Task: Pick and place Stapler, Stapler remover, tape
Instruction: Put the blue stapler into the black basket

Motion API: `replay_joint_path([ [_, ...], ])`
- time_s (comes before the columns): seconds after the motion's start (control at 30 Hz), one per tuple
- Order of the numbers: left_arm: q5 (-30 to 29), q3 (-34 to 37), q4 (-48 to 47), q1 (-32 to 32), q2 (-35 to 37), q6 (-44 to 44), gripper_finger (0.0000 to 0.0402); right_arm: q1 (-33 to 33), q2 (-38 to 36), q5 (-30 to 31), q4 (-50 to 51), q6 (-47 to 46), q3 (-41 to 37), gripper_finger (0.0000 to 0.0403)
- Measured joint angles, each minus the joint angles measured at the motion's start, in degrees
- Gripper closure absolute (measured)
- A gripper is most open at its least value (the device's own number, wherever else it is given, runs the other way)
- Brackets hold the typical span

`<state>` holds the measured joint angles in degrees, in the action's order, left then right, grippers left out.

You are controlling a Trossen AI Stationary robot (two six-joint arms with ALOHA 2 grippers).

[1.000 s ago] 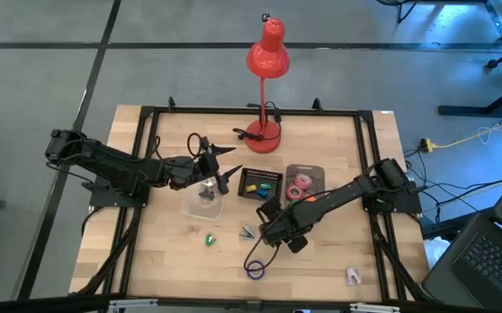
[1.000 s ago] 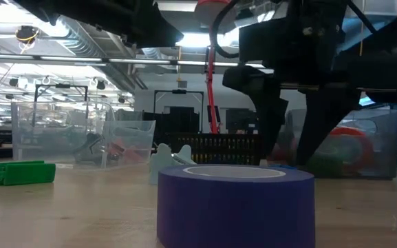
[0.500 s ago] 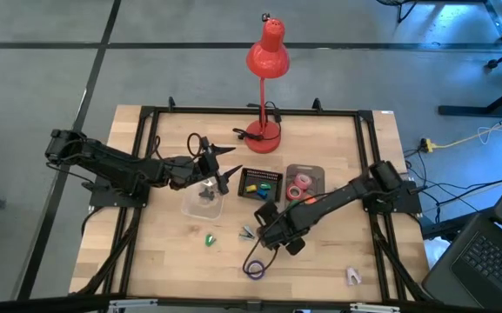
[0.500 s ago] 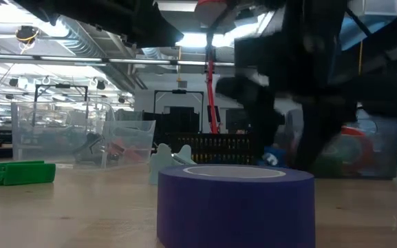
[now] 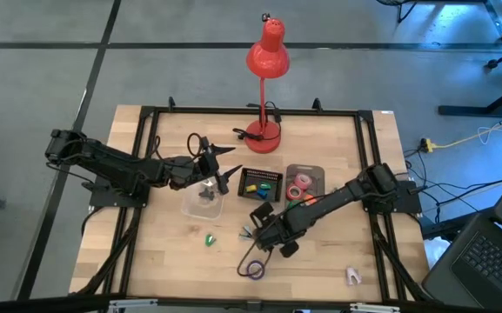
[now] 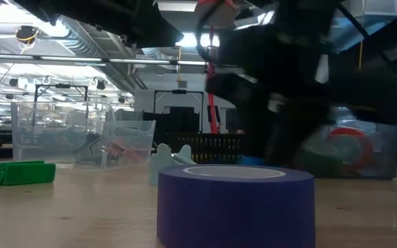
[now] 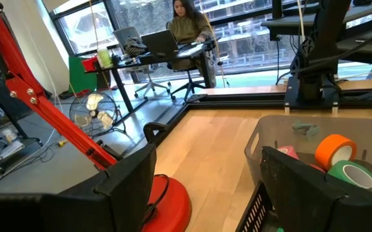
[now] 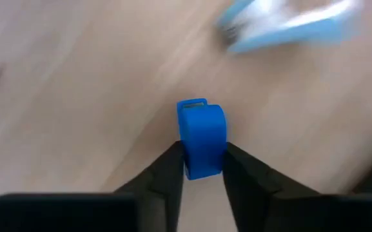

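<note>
My right gripper (image 5: 257, 228) (image 8: 202, 154) hangs low over the middle of the table, closing on a small blue stapler (image 8: 201, 136). Just beyond it lies a pale blue staple remover (image 5: 247, 233) (image 8: 289, 29). A purple tape roll (image 5: 252, 269) (image 6: 236, 203) lies flat near the table's near edge. More tape rolls, pink and orange-red, sit in a grey bin (image 5: 303, 183), seen in the left wrist view as orange (image 7: 336, 149) and green (image 7: 348, 174) rolls. My left gripper (image 5: 220, 169) (image 7: 211, 187) waits open above a clear container (image 5: 203, 202). My right gripper has the blue stapler between its two fingers (image 8: 173, 164), one on each long side, at the end nearest the wrist (image 8: 202, 166). The fingers come from above and lie along it. The rest of it sticks out past the fingertips; whether it touches the table, I cannot tell.
A red desk lamp (image 5: 265, 83) stands at the far edge. A black tray of small coloured blocks (image 5: 260, 183) sits beside the grey bin. A green block (image 5: 209, 239) (image 6: 23, 172) and a small white item (image 5: 352, 276) lie on the wood. A person sits in the room beyond.
My right gripper has moved a little toward the table's left edge, closing on the blue stapler. My left arm has kept still.
</note>
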<state>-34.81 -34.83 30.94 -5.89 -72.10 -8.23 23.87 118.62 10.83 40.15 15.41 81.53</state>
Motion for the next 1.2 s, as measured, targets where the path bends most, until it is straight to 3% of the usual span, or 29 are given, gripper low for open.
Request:
replay_joint_path([
  [0.13, 0.0, 0.0, -0.2, 0.0, 0.0, 0.0, 0.0132, -0.1, -0.3, 0.5, -0.1, -0.4, 1.9, 0.0343],
  [0.37, 0.1, 0.0, -1.1, 0.0, 0.0, 0.0, 0.0132, -0.1, -0.3, 0.6, 3.9, -6.0, 6.5, 0.0343],
  [0.53, 0.1, 0.0, -1.2, 0.0, 0.0, 0.0, 0.0132, -0.7, -0.3, 4.6, 11.5, -8.8, 12.6, 0.0343],
  [0.77, 0.2, 0.0, -1.1, 0.0, 0.0, 0.2, 0.0132, -9.2, -0.4, -12.0, 16.1, -16.2, 16.5, 0.0343],
  [1.2, 0.2, 0.0, -1.2, 0.0, 0.0, 0.0, 0.0132, -23.9, -0.5, -13.0, 17.3, -5.9, 16.8, 0.0343],
])
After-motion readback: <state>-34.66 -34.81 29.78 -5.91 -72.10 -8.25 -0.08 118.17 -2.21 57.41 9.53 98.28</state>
